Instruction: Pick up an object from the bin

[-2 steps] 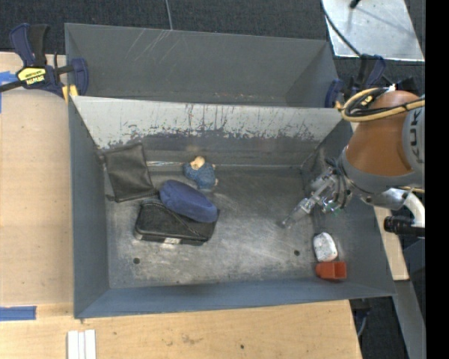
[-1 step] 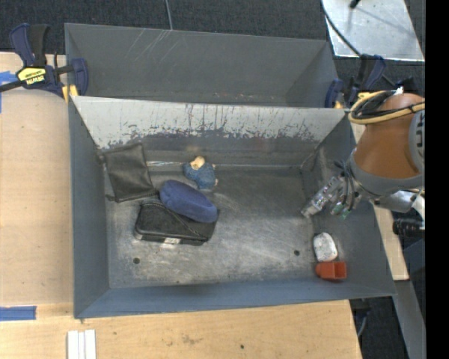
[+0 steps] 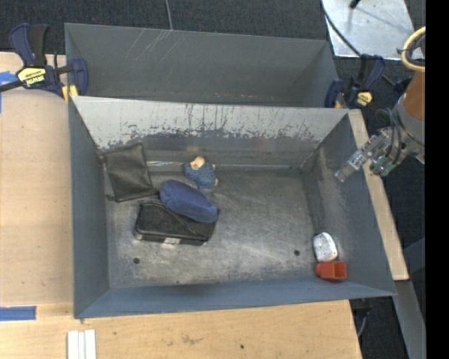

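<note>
Grey bin (image 3: 209,126), blue pouch (image 3: 188,202) on black case (image 3: 172,228), red block (image 3: 331,271)

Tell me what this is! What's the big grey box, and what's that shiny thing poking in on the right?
This is one photo from a camera looking down into a grey metal bin. The shiny thing is the grabbing end of a robot arm, called its jaws. The arm reaches in from the right, and its job is to pick one thing out of the bin. Right now it is up by the bin's right wall, and I see nothing held in it.

On the bin's floor, at the back left, lies a flat dark grey pouch. Next to it a soft blue oval pouch rests on a flat black rectangular case. Just behind them sits a small blue and tan toy. In the front right corner are a small white rounded object and a small red block.
</note>
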{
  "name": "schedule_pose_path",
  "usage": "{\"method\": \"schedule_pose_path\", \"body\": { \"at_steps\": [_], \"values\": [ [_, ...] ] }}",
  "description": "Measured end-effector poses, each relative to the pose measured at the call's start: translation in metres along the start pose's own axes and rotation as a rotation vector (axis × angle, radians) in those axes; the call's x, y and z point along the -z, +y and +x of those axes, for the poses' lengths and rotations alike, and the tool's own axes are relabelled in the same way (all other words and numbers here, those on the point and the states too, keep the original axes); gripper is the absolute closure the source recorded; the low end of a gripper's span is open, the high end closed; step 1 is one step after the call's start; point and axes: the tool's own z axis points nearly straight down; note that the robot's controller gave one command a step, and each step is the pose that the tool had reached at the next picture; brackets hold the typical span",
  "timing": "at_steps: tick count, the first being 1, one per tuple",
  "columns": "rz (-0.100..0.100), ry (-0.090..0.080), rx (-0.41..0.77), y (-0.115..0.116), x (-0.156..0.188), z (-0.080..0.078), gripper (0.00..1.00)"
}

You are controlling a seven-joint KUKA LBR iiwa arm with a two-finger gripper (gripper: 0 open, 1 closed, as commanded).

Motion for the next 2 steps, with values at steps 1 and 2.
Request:
{"method": "schedule_pose_path", "body": {
  "at_steps": [1,2],
  "values": [
    [0.008,0.009,-0.117,0.057,-0.114,-0.046,1.0],
    [-0.001,0.001,-0.002,0.057,0.014,0.016,1.0]
  ]
}}
